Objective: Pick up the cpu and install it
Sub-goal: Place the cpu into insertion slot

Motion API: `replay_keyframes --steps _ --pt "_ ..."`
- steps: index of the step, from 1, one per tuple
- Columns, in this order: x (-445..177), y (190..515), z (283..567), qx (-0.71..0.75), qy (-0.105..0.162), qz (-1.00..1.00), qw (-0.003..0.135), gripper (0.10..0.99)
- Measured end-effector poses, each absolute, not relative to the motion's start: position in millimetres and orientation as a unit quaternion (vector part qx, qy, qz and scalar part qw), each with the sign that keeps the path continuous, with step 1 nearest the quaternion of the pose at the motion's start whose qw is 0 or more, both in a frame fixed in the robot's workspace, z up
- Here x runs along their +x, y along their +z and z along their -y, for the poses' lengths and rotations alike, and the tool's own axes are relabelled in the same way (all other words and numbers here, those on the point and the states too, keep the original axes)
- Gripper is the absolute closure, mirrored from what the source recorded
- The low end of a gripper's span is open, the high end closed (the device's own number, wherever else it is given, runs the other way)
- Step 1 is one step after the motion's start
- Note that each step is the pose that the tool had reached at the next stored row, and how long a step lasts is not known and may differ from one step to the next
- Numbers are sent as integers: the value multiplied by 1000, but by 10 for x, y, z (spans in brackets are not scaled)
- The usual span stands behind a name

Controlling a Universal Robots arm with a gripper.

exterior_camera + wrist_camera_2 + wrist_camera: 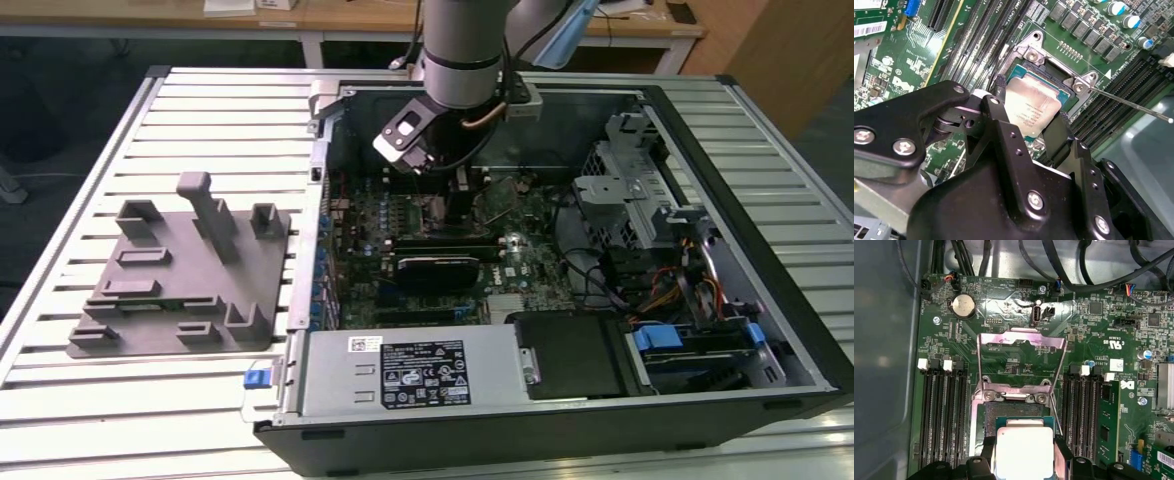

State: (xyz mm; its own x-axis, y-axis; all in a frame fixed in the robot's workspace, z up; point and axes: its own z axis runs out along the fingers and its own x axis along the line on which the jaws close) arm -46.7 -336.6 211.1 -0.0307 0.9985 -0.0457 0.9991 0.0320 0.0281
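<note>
The cpu point(1023, 447), a square chip with a shiny silver top, sits between my gripper's point(1024, 460) two black fingers point(1061, 456), which are shut on its opposite edges. It hangs right over the open motherboard socket point(1013, 412); I cannot tell whether it touches the socket. The socket's metal load plate point(1021, 340) stands flipped up beyond it. In the second wrist view the cpu point(1030, 102) lies in the gripper point(1029, 117) above the socket frame point(1054, 62). In the exterior view the gripper point(434, 168) reaches down into the computer case point(747, 130) at its far middle.
A thin socket lever rod point(1129, 102) sticks out beside the socket. Memory slots point(941, 415) flank it on both sides. A grey fixture block point(180, 275) lies on the slatted table at the exterior view's left. The power supply point(400, 370) and drive cables point(667, 290) fill the case's near side.
</note>
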Motion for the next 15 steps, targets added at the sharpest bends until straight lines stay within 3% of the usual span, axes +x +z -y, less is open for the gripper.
replay_keyframes --steps 15 --pt "-449 1987 3329 706 -6 -708 26 545"
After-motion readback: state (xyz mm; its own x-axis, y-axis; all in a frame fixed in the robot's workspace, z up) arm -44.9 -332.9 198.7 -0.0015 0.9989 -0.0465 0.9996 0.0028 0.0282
